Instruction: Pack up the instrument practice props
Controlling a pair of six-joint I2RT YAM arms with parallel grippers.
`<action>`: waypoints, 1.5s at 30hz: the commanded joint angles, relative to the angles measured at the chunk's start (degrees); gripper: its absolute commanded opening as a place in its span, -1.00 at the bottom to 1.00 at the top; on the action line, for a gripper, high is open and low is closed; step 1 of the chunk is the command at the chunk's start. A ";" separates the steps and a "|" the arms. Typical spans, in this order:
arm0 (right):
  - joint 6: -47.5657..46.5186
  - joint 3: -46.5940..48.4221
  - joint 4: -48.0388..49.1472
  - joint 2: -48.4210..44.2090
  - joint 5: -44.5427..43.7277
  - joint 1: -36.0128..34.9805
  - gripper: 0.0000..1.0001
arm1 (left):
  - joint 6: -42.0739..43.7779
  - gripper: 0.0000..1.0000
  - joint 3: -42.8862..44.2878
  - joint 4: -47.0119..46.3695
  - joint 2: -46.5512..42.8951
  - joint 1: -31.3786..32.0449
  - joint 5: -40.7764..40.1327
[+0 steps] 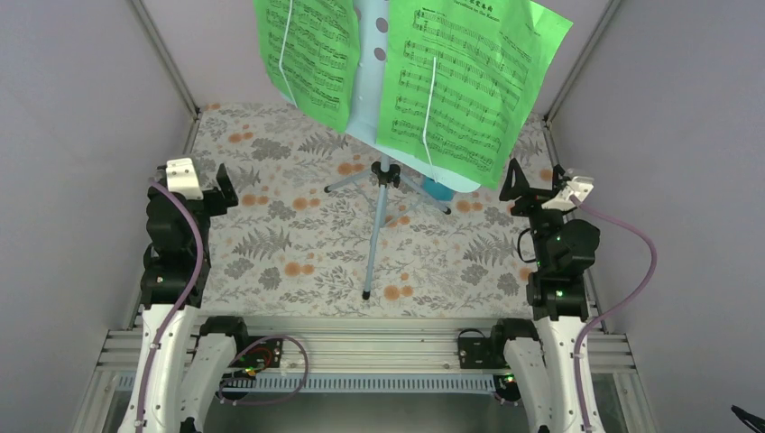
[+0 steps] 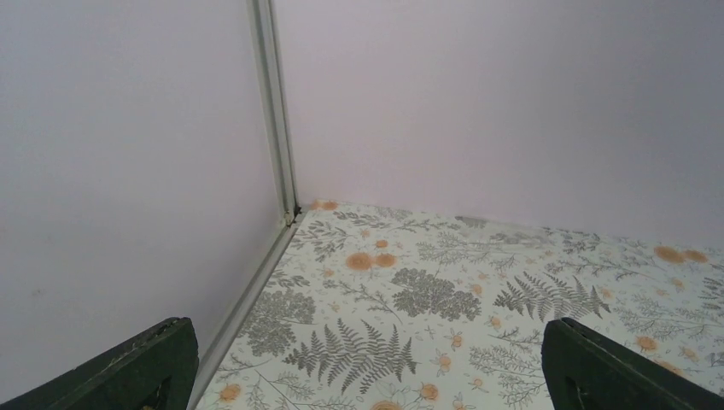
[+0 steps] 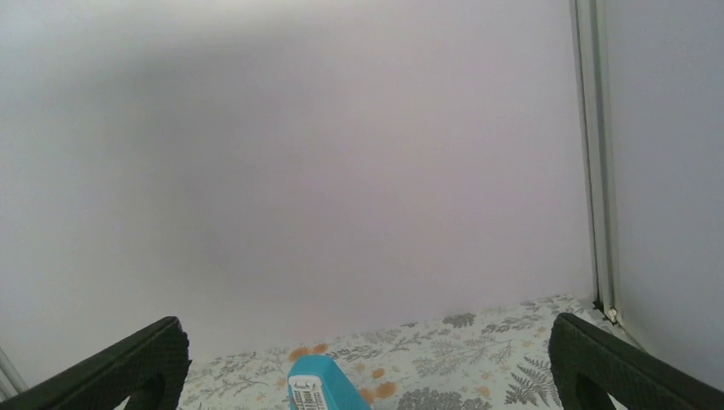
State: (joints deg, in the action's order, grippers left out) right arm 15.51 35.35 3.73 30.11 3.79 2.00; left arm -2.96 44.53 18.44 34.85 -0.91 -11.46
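Observation:
A pale blue tripod music stand (image 1: 382, 194) stands mid-table, its hole-punched desk (image 1: 370, 63) tilted toward the camera. Two bright green sheet-music pages rest on it, one on the left (image 1: 307, 54) and one on the right (image 1: 460, 81). The small blue metronome (image 1: 439, 189) peeks out beneath the right page; its top also shows in the right wrist view (image 3: 324, 386). My left gripper (image 1: 216, 191) is open and empty at the table's left edge. My right gripper (image 1: 521, 188) is open and empty at the right edge, the metronome ahead of it.
The table has a fern-and-flower patterned cloth (image 1: 298, 244). Grey walls enclose it on the left, back and right, with metal corner posts (image 2: 275, 128). The stand's tripod legs (image 1: 368, 289) spread across the middle of the cloth.

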 commanded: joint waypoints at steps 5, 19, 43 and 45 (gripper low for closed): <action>2.44 1.65 -0.48 -0.81 -0.39 0.24 0.99 | 0.53 1.00 -0.73 -1.08 -0.95 -0.15 -0.75; 1.47 3.13 -3.73 9.91 21.67 -0.07 0.99 | 0.80 1.00 -0.82 -1.94 0.12 -0.16 0.29; 4.15 -3.99 8.84 29.11 19.96 -36.73 0.94 | 0.88 1.00 -0.60 -1.83 1.41 -0.24 2.37; 3.86 -3.45 8.74 29.99 19.06 -37.73 0.94 | 0.95 1.00 -0.67 -1.87 1.40 -0.24 2.33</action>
State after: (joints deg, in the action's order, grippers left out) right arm 19.18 31.75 9.74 58.61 25.85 -33.74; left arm -2.52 43.92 17.67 36.86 -0.91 -9.65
